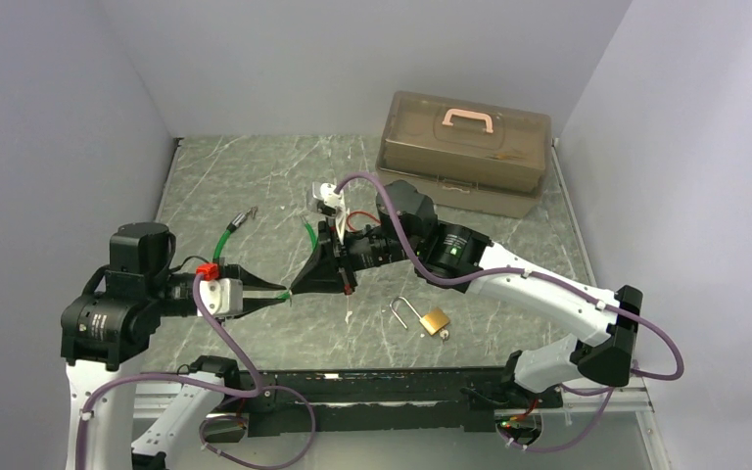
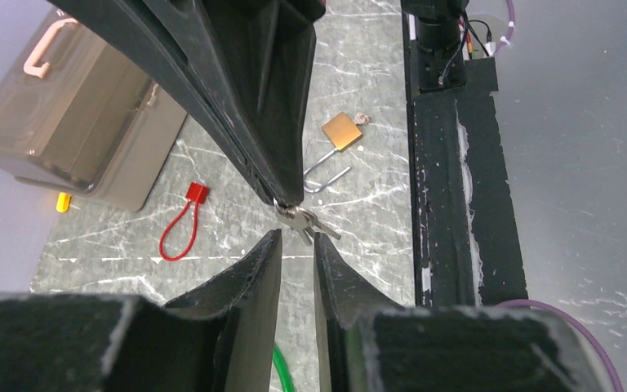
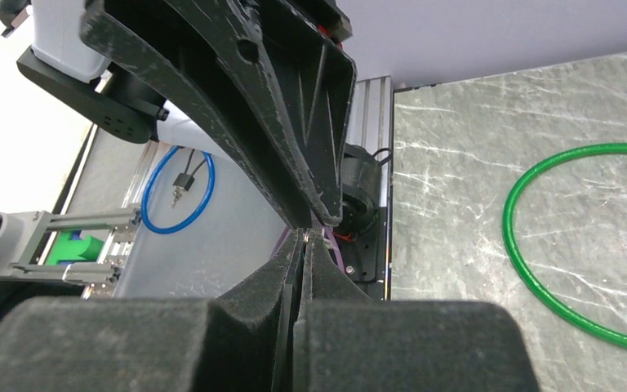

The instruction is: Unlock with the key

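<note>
**Padlock** (image 1: 435, 321): brass, lying flat on the table (image 1: 255, 176), shackle to the left. Nearest item; it sits right of and nearer than both claws, well apart from them.

**Left claw** (image 2: 298, 238): over mid-table, pointing right, tip to tip with the right claw. Jaws narrowly apart, with the keys at their very ends; whether they pinch cannot be told.

**Right claw** (image 2: 288, 198): pointing left, jaws together on the keys (image 2: 304, 222), a small bunch dangling from its tip, clear of the table.

**Step, as judged:** a hand-over or re-grip of the keys between claws, ahead of any approach to the padlock.

**Next move calls for:** a firm pinch on one key with its blade free, then a carry right and near to the keyhole. The loose padlock likely needs steadying.

**Farther:** green cable (image 1: 223, 240), red seal (image 2: 181, 224), box (image 1: 465, 152) at far right.
</note>
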`<state>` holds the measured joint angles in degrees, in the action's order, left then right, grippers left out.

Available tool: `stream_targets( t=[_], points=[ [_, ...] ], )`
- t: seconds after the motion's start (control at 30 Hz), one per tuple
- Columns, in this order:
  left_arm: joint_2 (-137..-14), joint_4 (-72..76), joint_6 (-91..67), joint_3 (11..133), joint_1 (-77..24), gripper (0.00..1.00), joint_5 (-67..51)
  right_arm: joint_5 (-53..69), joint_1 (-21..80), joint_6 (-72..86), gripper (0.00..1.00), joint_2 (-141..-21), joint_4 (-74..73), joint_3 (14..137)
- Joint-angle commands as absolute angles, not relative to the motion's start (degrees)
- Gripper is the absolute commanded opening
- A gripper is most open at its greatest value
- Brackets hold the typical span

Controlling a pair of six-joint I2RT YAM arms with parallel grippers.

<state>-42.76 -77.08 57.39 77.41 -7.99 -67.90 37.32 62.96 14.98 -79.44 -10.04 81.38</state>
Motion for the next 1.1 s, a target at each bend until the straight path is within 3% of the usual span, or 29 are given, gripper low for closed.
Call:
stream_targets(
  t=[0.0, 0.23, 0.33, 0.43, 0.57, 0.67, 0.97, 1.07],
  points=[
    [-42.34, -73.68, 53.51, 79.12, -8.40, 0.27, -70.87, 36.35, 62.86, 14.41, 0.00, -79.31, -9.12, 83.47],
    [-42.95, -78.04, 54.55, 76.72, -8.83, 0.49, -70.87, 34.62, 62.77, 14.44, 0.00, -78.77, -9.20, 83.57],
    [-41.00, -70.97, 48.04, 72.46, -8.96, 0.58, -68.40, 33.82, 62.83, 14.82, 0.00, -78.65, -8.46, 83.49],
    [-38.10, -60.94, 39.80, 68.59, -8.96, 0.57, -66.51, 33.38, 62.84, 15.25, 0.00, -78.79, -7.71, 83.41],
    [-35.46, -50.07, 30.53, 65.07, -9.05, 0.51, -64.11, 32.81, 62.84, 16.02, 0.00, -78.76, -6.20, 82.87],
    [-36.54, -51.47, 30.90, 65.51, -9.13, 0.43, -64.39, 32.30, 62.84, 16.34, 0.00, -78.35, -5.62, 82.47],
    [-37.54, -56.50, 34.34, 68.70, -9.14, 0.00, -63.67, 31.59, 62.84, 16.20, 0.00, -77.04, -5.91, 80.68],
    [-38.68, -60.56, 36.21, 71.60, -9.17, 0.00, -62.72, 30.50, 62.83, 15.51, 0.00, -76.09, -6.65, 79.72]
  ],
)
